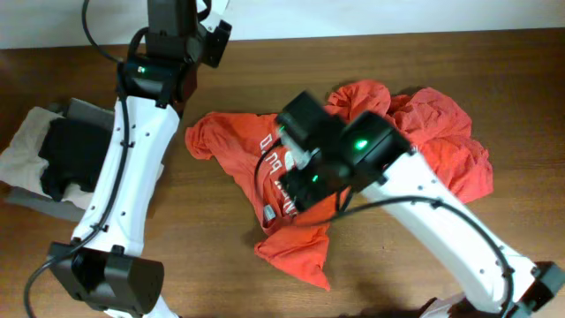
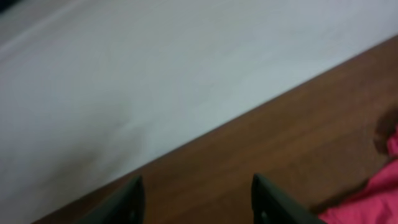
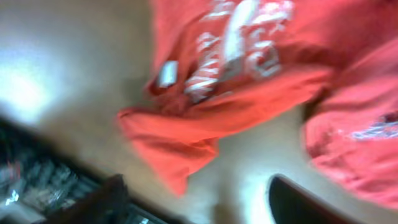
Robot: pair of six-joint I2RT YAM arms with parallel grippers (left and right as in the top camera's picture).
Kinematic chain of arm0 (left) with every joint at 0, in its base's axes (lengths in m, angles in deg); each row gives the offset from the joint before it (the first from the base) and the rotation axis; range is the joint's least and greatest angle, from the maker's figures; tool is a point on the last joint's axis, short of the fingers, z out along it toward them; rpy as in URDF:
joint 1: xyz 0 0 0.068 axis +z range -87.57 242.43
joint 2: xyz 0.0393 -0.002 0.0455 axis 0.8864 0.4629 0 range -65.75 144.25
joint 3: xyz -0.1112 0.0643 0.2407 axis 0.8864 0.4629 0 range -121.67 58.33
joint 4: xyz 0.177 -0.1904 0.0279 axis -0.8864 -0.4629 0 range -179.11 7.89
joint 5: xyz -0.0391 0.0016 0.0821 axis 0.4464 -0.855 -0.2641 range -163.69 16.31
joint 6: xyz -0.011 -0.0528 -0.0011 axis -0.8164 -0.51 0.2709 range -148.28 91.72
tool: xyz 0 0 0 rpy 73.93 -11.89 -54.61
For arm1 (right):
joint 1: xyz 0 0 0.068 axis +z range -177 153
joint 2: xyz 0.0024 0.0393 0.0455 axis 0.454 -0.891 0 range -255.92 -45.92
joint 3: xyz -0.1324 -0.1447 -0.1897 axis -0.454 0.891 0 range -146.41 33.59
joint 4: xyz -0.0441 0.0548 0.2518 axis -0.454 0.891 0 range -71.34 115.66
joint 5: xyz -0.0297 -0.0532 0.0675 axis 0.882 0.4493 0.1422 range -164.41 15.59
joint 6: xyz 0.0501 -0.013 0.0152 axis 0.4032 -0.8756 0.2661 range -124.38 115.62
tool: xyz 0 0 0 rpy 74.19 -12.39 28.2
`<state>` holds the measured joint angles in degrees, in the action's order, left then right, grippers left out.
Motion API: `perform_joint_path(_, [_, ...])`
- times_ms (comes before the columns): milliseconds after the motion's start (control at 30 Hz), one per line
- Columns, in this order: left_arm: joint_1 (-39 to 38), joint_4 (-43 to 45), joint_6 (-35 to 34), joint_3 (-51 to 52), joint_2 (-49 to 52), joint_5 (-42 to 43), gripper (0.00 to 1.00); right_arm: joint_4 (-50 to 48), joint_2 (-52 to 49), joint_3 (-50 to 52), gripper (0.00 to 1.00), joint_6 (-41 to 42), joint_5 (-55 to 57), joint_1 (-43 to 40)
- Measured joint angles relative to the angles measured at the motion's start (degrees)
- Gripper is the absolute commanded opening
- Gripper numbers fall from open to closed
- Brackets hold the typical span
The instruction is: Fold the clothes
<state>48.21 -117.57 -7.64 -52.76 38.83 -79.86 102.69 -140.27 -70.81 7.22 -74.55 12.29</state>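
Clothes [image 1: 415, 115] lay in a crumpled, unfolded heap on the brown table [image 1: 203, 243], right of its middle. The heap's left part was a red T-shirt [image 1: 225, 141] with white lettering, one corner reaching toward the left arm and a lower flap pointing at the near edge. Its right part was a rumpled orange-red garment [image 1: 459, 163], touching the T-shirt. The right pincer [image 3: 199, 199] hung over the T-shirt's printed area, and in the overhead view its wrist covered much of the lettering. In the blurred right wrist view its two dark fingers [image 3: 106, 199] stood wide apart with only bare table and a red hem [image 3: 180, 134] showing between them, so it was open and gripped nothing; whether it touched the cloth I could not tell. A small white label [image 3: 166, 73] showed on the shirt beside the print. The left pincer [image 2: 199, 202] was at the far edge of the table, apart from the heap. Its fingers [image 2: 134, 199] stood apart over bare wood, open and empty, with a strip of red cloth [image 2: 373, 196] in the lower right corner of its view and a white surface [image 2: 155, 74] beyond the table's edge. At the table's left end, well apart from the heap, a black cloth [image 1: 66, 155] lay on a pale cloth [image 1: 22, 146] over a grey flat piece [image 1: 88, 115].
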Motion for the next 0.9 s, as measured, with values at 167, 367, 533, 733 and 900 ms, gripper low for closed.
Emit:
perform_joint_path(167, [-2.3,-4.3,-1.2,0.0,0.0,-0.3,0.63,-4.6,0.2,0.7,0.94,2.0,3.0,-12.2])
perform_joint_path(367, [-5.6,-16.0,-7.7,0.0,0.0,1.2,0.63,-11.0,-3.8,5.9,0.86,4.7,2.8,-24.2])
perform_joint_path(533, [-6.6,-24.4,-12.4,1.7,0.0,7.6,0.63,-16.7,-14.7,10.9,0.79,5.6,-0.2,-28.7])
perform_joint_path(733, [-6.6,-24.7,-14.3,8.6,3.5,11.2,0.63,-20.5,-22.5,11.8,0.09,7.8,-0.8,-28.7])
perform_joint_path(900, [-6.6,-24.7,-14.4,13.2,10.9,12.4,0.61,-17.8,-21.9,11.6,0.04,10.1,3.9,-30.0])
